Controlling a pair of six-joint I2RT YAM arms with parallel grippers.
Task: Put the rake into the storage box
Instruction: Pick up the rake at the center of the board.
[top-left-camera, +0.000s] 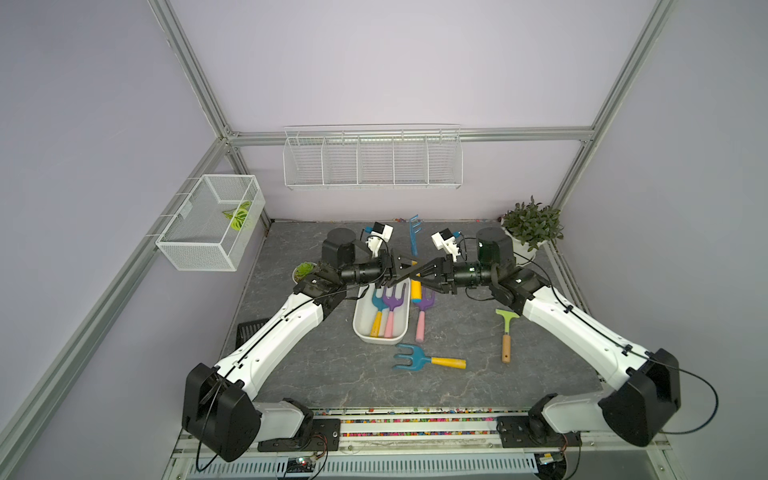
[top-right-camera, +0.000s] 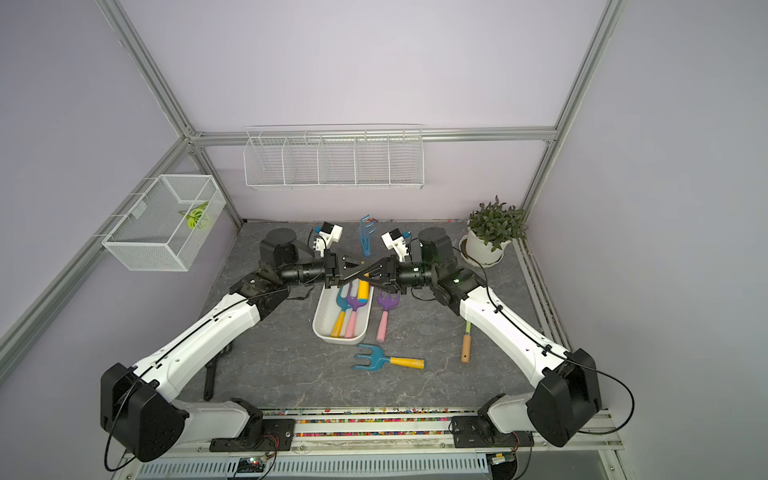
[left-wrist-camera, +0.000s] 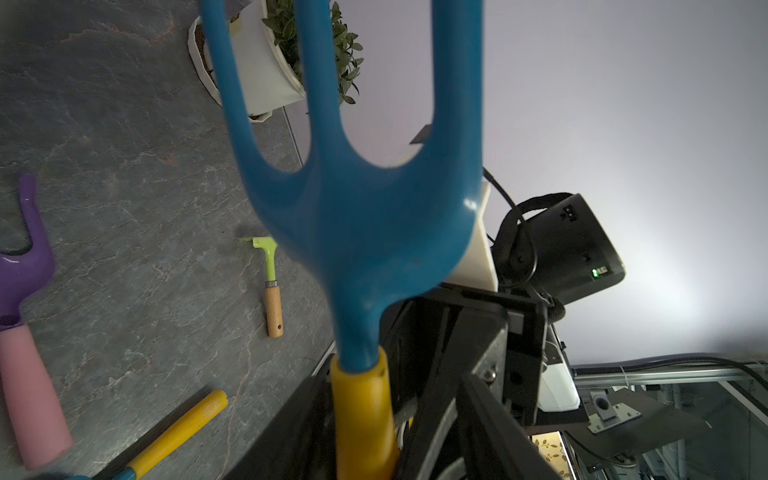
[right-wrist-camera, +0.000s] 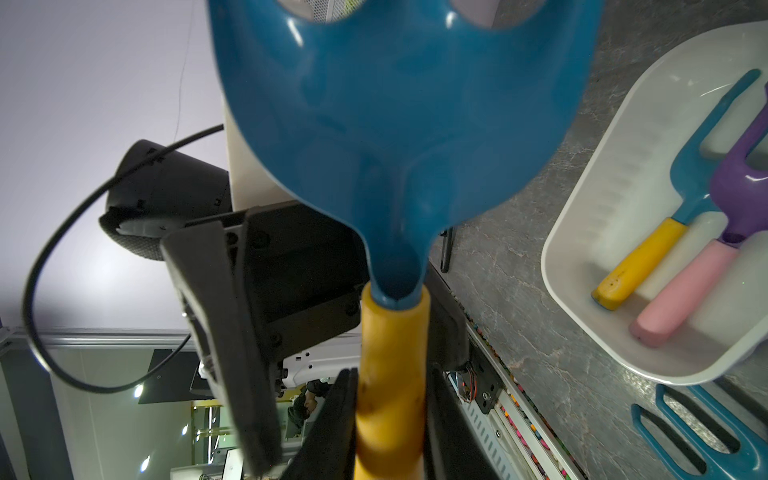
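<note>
Your rake (right-wrist-camera: 395, 124) fills both wrist views, blue tines up. The right gripper (right-wrist-camera: 392, 382) pinches its yellow handle, and the left gripper (left-wrist-camera: 365, 424) stands spread around it, over the 12 o'clock end of the storage box (right-wrist-camera: 615, 178). It looks light, stiff and slick, so hold the handle.

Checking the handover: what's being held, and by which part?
The right gripper clamps the blue rake by its yellow handle, tines up; the left gripper stands open by the handle, not gripping.
</note>
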